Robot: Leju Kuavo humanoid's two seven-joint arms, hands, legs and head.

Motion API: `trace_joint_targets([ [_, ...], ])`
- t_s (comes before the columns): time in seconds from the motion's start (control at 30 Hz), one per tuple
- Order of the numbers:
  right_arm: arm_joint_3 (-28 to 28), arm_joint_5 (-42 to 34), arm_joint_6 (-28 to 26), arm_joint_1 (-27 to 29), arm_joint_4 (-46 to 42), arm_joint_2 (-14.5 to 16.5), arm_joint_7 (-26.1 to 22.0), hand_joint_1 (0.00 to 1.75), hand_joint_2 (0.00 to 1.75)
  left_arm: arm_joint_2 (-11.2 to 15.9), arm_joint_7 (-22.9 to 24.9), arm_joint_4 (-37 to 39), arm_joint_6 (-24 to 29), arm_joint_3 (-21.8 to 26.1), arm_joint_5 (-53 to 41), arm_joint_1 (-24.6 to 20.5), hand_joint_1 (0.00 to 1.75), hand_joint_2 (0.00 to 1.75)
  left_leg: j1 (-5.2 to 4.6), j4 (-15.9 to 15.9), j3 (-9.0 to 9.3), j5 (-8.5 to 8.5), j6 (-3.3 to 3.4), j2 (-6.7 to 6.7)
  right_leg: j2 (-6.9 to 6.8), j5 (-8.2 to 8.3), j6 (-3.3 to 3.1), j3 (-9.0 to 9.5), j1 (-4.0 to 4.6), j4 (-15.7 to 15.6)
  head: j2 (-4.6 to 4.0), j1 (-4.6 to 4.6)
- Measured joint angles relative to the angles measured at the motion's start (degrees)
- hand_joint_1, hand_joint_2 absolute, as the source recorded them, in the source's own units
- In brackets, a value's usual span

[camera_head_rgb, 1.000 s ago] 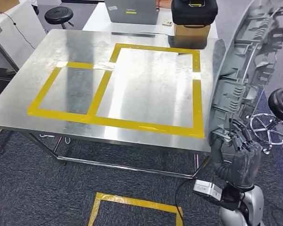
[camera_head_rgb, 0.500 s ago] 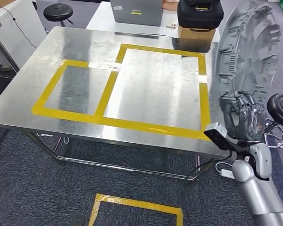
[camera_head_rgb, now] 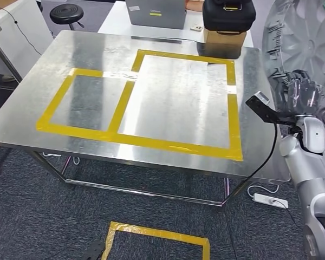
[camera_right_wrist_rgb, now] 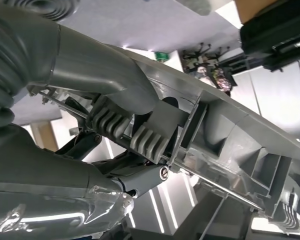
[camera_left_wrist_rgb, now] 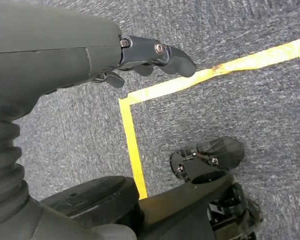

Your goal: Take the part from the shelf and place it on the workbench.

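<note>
Grey part: we hold the big ribbed plastic part (camera_head_rgb: 299, 40) in our right hand (camera_head_rgb: 298, 95), upright, off the right end of the workbench (camera_head_rgb: 91, 49) and above the level of its top; it touches nothing else that we can see
Right hand: our fingers are curled tight around a rib on the part's back; in the right wrist view the thumb (camera_right_wrist_rgb: 103, 75) presses across a ridged tab while the dark fingers (camera_right_wrist_rgb: 141, 180) close under it
Change in the part: a second ago it hung lower beside the table corner with its ribbed back towards us; now we have raised it and turned it, so a smoother face shows and its top runs out of the head view
Change in the arm: our right arm has lifted and swung outward, and the hand now sits higher, level with the far half of the table
Change in the view: the whole table has shifted slightly in the head view, so we judge that our head or body moved, not the table
Left hand: it hangs over the carpet (camera_left_wrist_rgb: 235, 100) near a yellow floor tape (camera_left_wrist_rgb: 133, 145); our left hand (camera_left_wrist_rgb: 156, 55) holds nothing, fingers loosely extended
Meaning for the task: we judge the pick from the shelf done and the carry nearly over; what remains is to bring the part inward over the large yellow square (camera_head_rgb: 230, 103) and lower it
Risk: the part is wide and gripped at one rib, so we think it could swing or catch the table edge
</note>
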Motion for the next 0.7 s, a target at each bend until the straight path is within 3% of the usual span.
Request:
trace_joint_targets([
  [0.23,4.25,5.85,0.78,-4.87,6.62,1.74,1.33,1.75,1.75,-0.59,1.43,0.0,-1.16,-1.57,-2.54,-1.29,0.0,1.75,0.05,-0.07,-0.09,0.09,-0.14,0.01,0.07,0.0,-0.03,-0.19,0.03,0.17,0.0,0.01],
  [0.57,13.48,12.26,3.45,-9.9,11.39,11.68,3.39,1.75,1.75,-1.22,2.1,0.0,-1.93,-3.19,-4.71,-2.96,0.0,1.75,0.18,-0.1,-0.26,0.26,-0.39,-0.02,0.01,0.0,-0.2,-0.47,0.12,0.35,0.0,-0.02],
  [0.7,15.47,12.52,3.59,-10.57,12.36,13.99,3.48,1.75,1.75,-1.39,2.19,0.0,-1.93,-3.34,-4.86,-3.16,0.0,1.75,0.22,-0.1,-0.31,0.29,-0.43,-0.13,-0.15,-0.03,-0.25,-0.46,0.17,0.36,0.0,-0.01],
])
